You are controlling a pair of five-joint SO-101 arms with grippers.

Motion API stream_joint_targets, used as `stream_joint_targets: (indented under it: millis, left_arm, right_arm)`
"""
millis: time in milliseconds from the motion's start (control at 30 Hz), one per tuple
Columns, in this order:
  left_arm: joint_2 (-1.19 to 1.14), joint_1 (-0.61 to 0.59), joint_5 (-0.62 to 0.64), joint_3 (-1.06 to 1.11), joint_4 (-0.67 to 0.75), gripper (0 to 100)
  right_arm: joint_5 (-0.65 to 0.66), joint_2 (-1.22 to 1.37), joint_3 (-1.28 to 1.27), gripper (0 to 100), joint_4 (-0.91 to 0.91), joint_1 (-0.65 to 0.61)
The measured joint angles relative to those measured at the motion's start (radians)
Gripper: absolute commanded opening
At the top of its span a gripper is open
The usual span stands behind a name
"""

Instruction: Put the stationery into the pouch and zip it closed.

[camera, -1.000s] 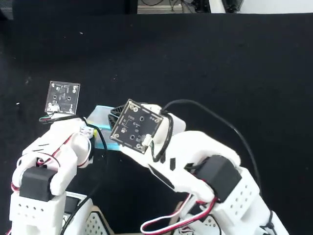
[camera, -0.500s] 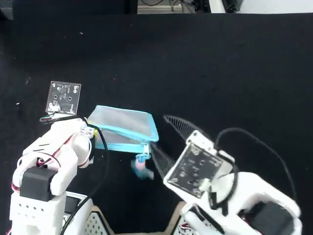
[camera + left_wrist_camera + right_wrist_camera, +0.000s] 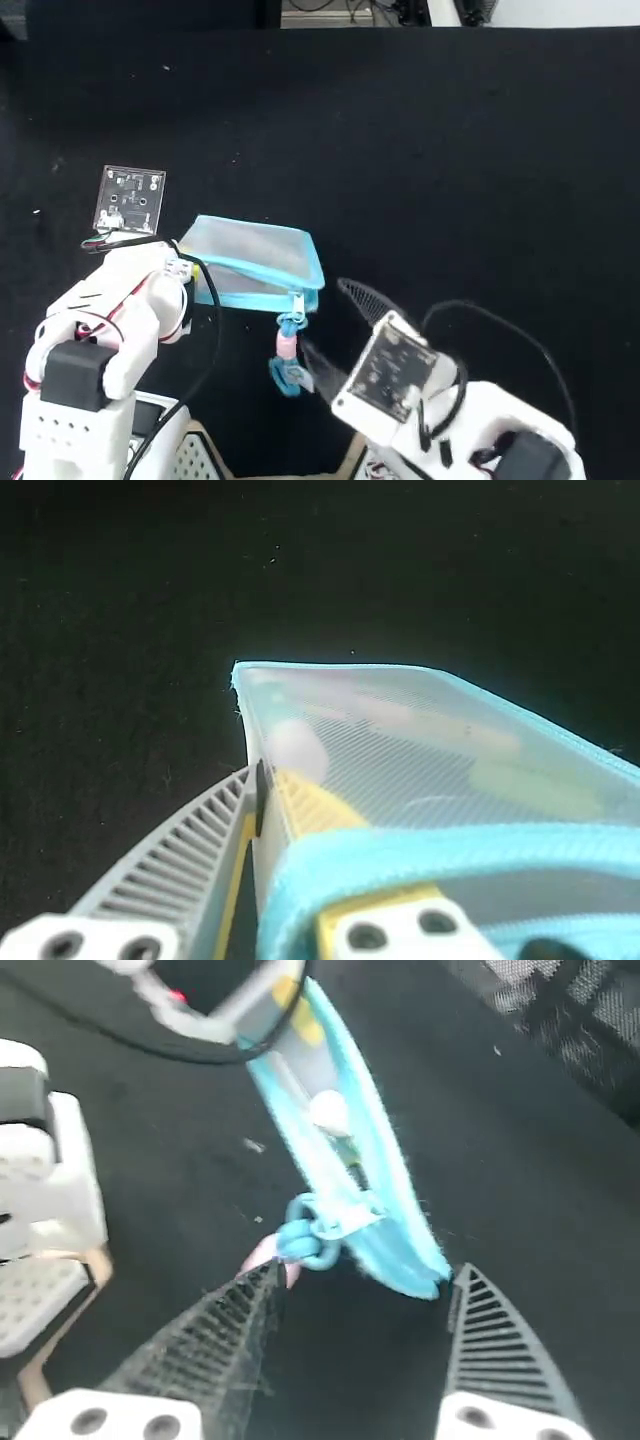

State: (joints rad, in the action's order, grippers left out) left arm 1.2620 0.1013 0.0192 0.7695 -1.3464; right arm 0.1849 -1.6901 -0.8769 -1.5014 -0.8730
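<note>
Turquoise-trimmed mesh pouch (image 3: pixel 255 255) is held up above the black cloth (image 3: pixel 450 150), with pale shapes showing through its side. The left gripper (image 3: pixel 262 798) is pinching the pouch's end nearest its own arm. The right gripper (image 3: pixel 335 325) is hovering near the other end with fingers spread, touching nothing. The zip cord (image 3: pixel 288 350) is trailing beside it.

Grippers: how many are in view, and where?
2. The left gripper is shut on one end of the pouch; the right gripper is open, near the zip pull.
</note>
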Motion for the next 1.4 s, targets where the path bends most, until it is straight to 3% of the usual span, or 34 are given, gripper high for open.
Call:
stream_joint_targets:
  millis: [167,400,667,800,1067,1400]
  left_arm:
    - [0.0,0.0,0.0,0.0,0.0,3]
    - [0.005,0.0,0.0,0.0,0.0,3]
    - [0.005,-0.003,-0.003,-0.002,0.003,3]
    - [0.006,-0.003,-0.003,-0.002,0.003,3]
    - [0.006,-0.002,-0.002,-0.002,0.009,3]
    - [-0.014,-0.005,-0.071,0.0,0.031,3]
  right_arm:
    - [-0.011,-0.11,-0.098,18.9,0.035,-0.032]
    - [-0.015,-0.112,-0.101,22.5,0.04,-0.066]
    - [-0.023,0.011,-0.1,22.6,0.038,-0.295]
    - [-0.023,0.063,-0.091,22.7,0.04,-0.31]
    - [-0.023,0.026,-0.092,22.7,0.124,-0.129]
    - [-0.021,0.018,-0.29,22.6,0.496,0.084]
